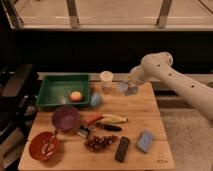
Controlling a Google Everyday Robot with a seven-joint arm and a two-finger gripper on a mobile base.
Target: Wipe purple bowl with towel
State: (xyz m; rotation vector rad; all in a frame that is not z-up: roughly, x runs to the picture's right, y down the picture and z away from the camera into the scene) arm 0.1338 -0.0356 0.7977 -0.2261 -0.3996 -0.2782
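The purple bowl (66,117) stands upright on the left part of the wooden desk (142,112), its hollow facing up, and nothing touches its inside. The gripper (127,87) is well apart from the purple bowl, far to the right of it and farther back, high over the desk. It sits at the end of a white arm (167,75) that reaches in from the right. The gripper is clenched, but whether it is grasping anything cannot be told.

Just behind the purple bowl lies a green tray (50,82) with a small orange ball (75,96) inside it. To the right of the bowl and a little back, just beside the tray's right wall, sits a small blue lump (95,100). Farther back from the lump, between the tray and the gripper, stands a white cup (106,79).

In front of the purple bowl and slightly left is a red bowl (44,146) with something pale in it that is too blurred to name. Right of the purple bowl, near its rim, lie an orange-red stick (92,120), a banana (116,118) and a dark slim tool (107,126), close together. In front and to the right of the bowl rests a bunch of dark grapes (99,142). Farther right still are a flat black slab (121,149) and a blue pad (145,141), the pad lying farthest from the bowl.
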